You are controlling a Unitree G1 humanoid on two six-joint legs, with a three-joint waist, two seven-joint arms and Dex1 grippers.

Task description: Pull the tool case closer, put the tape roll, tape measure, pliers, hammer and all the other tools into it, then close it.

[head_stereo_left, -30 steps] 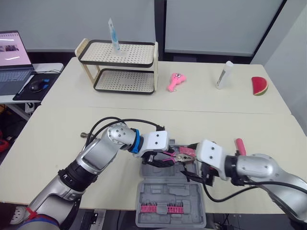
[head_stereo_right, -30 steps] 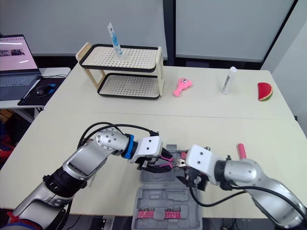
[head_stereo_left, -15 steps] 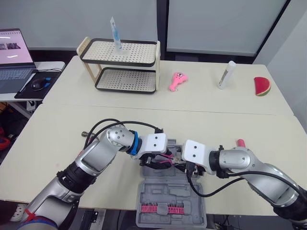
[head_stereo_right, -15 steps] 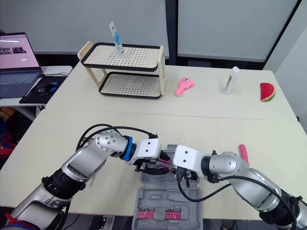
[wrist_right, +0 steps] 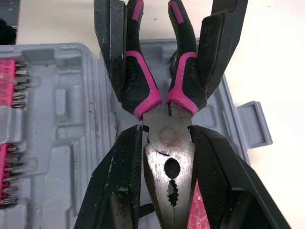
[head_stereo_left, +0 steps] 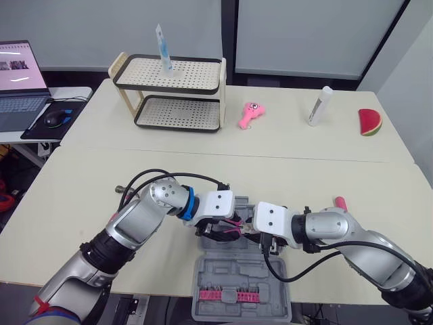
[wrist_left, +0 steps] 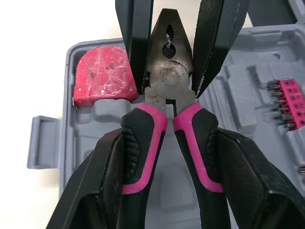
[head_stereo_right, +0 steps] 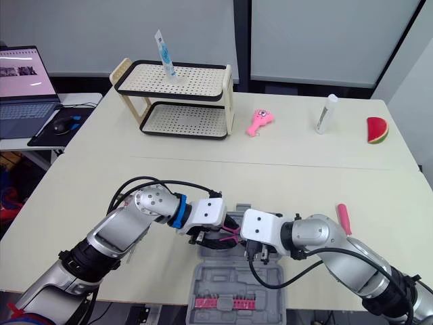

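Pink-handled pliers point(wrist_left: 167, 83) gripped by left tool point(wrist_left: 169, 143) at handles and right tool point(wrist_right: 167, 138) at head, over case point(head_stereo_left: 240, 276)

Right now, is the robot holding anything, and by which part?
The pliers, over the open tool case: the left jaws clamp the pink handles, the right jaws clamp the metal head.

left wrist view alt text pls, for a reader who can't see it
Pink-handled pliers are gripped at the handles by the left gripper, while the right gripper closes on the metal head from the opposite side. Below lies the open grey tool case, holding a red tape measure and a row of pink-mounted bits.
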